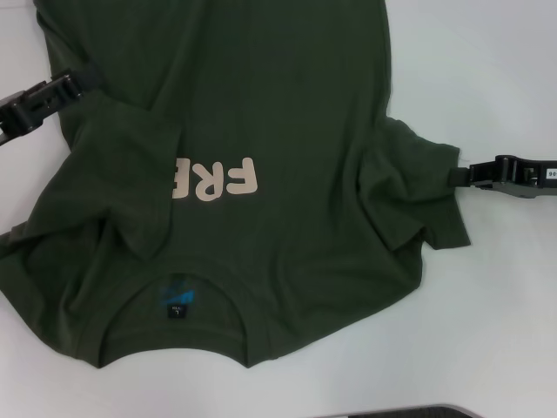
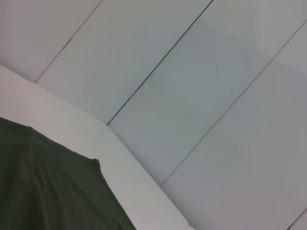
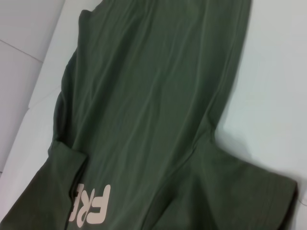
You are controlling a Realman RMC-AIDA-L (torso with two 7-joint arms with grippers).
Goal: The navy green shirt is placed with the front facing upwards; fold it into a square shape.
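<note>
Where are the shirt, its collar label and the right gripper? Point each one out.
shirt point(image 1: 287, 96): head view, on the plain green cloth above the letters.
collar label point(image 1: 177, 306): head view, on the small black tag inside the neckline.
right gripper point(image 1: 461, 176): head view, at its tip meeting the sleeve edge.

1. Navy green shirt point(image 1: 287, 113): dark olive tee, front up, spread flat on the white table point(image 1: 496, 78).
2. Collar sits toward the table's near edge, body runs off toward the far edge.
3. Pale beige chest letters; only "FRE" shows, the rest covered by a fold.
4. Left side: sleeve and side panel folded inward over the chest, creased and bunched.
5. Right sleeve crumpled, reaching toward the table's right edge.
6. Black and blue label visible inside the collar.
</note>
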